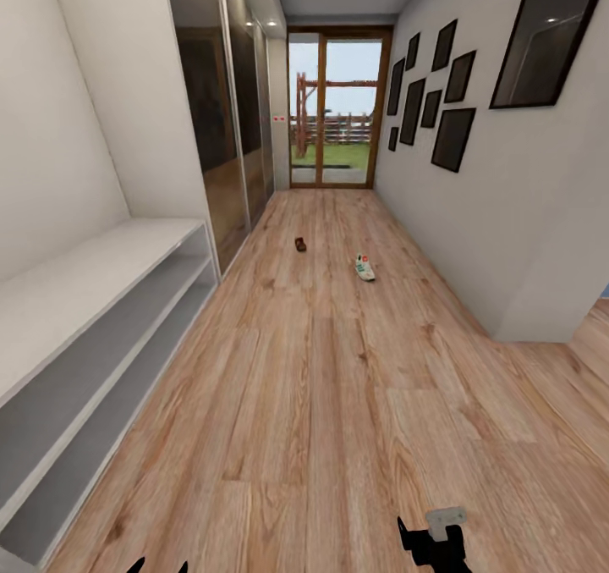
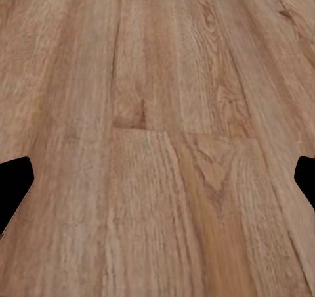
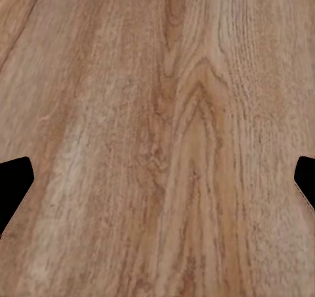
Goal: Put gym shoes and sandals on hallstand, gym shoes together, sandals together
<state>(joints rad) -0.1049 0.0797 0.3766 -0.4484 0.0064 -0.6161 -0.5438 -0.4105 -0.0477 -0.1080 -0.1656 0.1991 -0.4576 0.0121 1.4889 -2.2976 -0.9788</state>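
Observation:
One gym shoe (image 1: 364,267), white with green stripes and a red patch, lies on the corridor floor (image 1: 338,404) far ahead, right of centre. One dark brown sandal (image 1: 300,244) lies a little farther off, to its left. Along the left wall runs a low pale-grey unit (image 1: 93,302) with two open tiers; its upper part is cut off, so I cannot tell if it is the hallstand. My left gripper (image 1: 158,568) (image 2: 157,185) and right gripper (image 1: 433,541) (image 3: 157,185) hang low over bare planks, both open and empty, far from the shoes.
Dark mirrored wardrobe doors (image 1: 224,116) line the left wall beyond the unit. A glass door (image 1: 331,107) closes the far end. Framed pictures (image 1: 452,137) hang on the right wall, whose corner (image 1: 507,336) opens to a side passage at right.

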